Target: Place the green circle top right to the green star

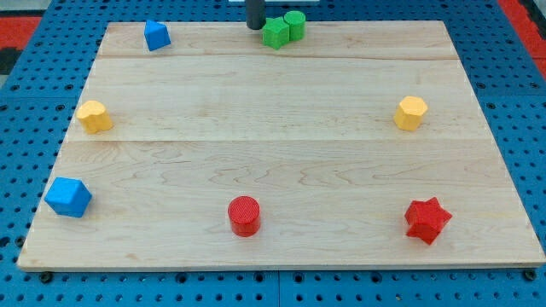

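The green star (275, 34) lies at the top edge of the wooden board (281, 145), near the middle. The green circle (295, 24) touches the star's upper right side. My tip (255, 26) is at the view's top, just left of the green star and close to it. Only the lowest part of the rod shows.
A small blue block (156, 35) sits at the top left. A yellow block (94, 116) is at the left, a blue cube (67, 197) at the bottom left. A red circle (244, 215), a red star (426, 220) and a yellow hexagon (410, 112) lie elsewhere.
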Robot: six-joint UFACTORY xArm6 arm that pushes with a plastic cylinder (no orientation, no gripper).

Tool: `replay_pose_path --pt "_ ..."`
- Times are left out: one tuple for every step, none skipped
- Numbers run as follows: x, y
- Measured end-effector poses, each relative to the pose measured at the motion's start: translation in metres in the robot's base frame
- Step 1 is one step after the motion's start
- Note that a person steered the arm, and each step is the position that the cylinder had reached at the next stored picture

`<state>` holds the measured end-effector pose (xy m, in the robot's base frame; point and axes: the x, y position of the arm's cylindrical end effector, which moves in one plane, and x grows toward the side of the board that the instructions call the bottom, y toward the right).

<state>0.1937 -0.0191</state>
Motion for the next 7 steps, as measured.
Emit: replay_pose_path --pt "-0.001 0.016" --pt "-0.001 0.028" --pt "-0.001 0.042" --pt "0.001 0.101" --pt "0.031 0.108" --pt "0.040 0.122" --pt "0.021 0.208"
